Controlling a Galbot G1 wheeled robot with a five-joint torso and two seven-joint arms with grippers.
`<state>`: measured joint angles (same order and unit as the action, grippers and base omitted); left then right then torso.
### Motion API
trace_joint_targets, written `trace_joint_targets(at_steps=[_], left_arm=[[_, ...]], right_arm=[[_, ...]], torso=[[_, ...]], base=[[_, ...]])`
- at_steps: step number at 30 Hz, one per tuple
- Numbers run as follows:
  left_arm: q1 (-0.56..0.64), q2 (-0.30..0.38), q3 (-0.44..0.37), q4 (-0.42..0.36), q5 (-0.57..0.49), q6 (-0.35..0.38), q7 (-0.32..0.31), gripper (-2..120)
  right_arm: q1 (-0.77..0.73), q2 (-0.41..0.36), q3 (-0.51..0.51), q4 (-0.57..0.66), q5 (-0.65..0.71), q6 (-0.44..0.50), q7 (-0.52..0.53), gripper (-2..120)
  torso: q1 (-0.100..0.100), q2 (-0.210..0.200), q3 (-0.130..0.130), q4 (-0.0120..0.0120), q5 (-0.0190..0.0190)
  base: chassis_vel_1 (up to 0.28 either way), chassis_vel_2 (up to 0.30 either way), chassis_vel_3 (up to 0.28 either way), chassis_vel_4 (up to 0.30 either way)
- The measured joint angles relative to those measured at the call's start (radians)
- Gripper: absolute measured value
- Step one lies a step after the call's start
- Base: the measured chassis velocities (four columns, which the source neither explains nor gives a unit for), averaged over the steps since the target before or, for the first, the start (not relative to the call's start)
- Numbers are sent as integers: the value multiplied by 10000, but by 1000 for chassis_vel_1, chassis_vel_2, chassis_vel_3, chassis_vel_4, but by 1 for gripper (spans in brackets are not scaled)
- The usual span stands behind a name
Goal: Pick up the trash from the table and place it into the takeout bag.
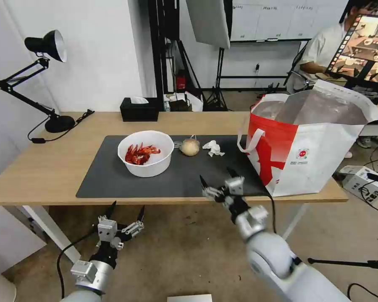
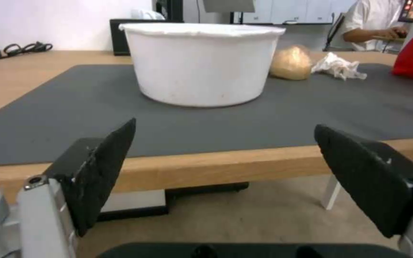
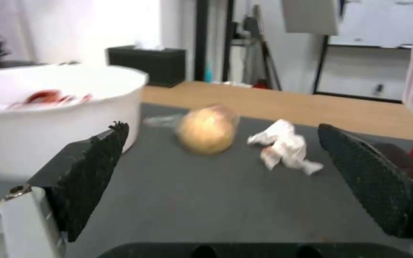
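On the dark mat of the table [image 1: 50,167] stands a white bowl of red crayfish shells [image 1: 146,153] [image 2: 202,64] [image 3: 48,107]. To its right lie a beige bagged lump [image 1: 190,147] [image 2: 290,62] [image 3: 208,129] and a crumpled white tissue [image 1: 213,148] [image 2: 338,66] [image 3: 285,145]. The takeout bag [image 1: 311,142] stands open at the table's right end. My right gripper [image 1: 217,179] [image 3: 221,182] hangs open over the mat's front edge, facing the lump and tissue. My left gripper [image 1: 126,208] [image 2: 226,172] is open below the table's front edge, facing the bowl.
A black tissue box [image 1: 139,110] and a black desk lamp [image 1: 38,75] stand at the table's back left. A person sits at a screen behind the bag. Cables and a white box [image 1: 363,180] lie on the floor to the right.
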<state>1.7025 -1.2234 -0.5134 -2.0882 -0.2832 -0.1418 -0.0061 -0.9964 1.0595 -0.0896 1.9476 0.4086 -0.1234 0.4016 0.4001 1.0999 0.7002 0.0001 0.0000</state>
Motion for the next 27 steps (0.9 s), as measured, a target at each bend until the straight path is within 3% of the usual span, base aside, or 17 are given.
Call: trace_joint_targets(at_steps=[8,27], left_arm=[[-62,-66,0,95,-487,216,-3,100],[-140,-52,36,333,-608,280,-19,100]], right_arm=[[1767,505,-833,-1203,1259,-819,1780,100],[3444,1542,-1092,-2911,2988,-1746,3538,100]], torso=[[0,0,-1,-2,-1],[0,0,-1,-2,0]], base=[[0,0,0,0],[0,0,0,0]])
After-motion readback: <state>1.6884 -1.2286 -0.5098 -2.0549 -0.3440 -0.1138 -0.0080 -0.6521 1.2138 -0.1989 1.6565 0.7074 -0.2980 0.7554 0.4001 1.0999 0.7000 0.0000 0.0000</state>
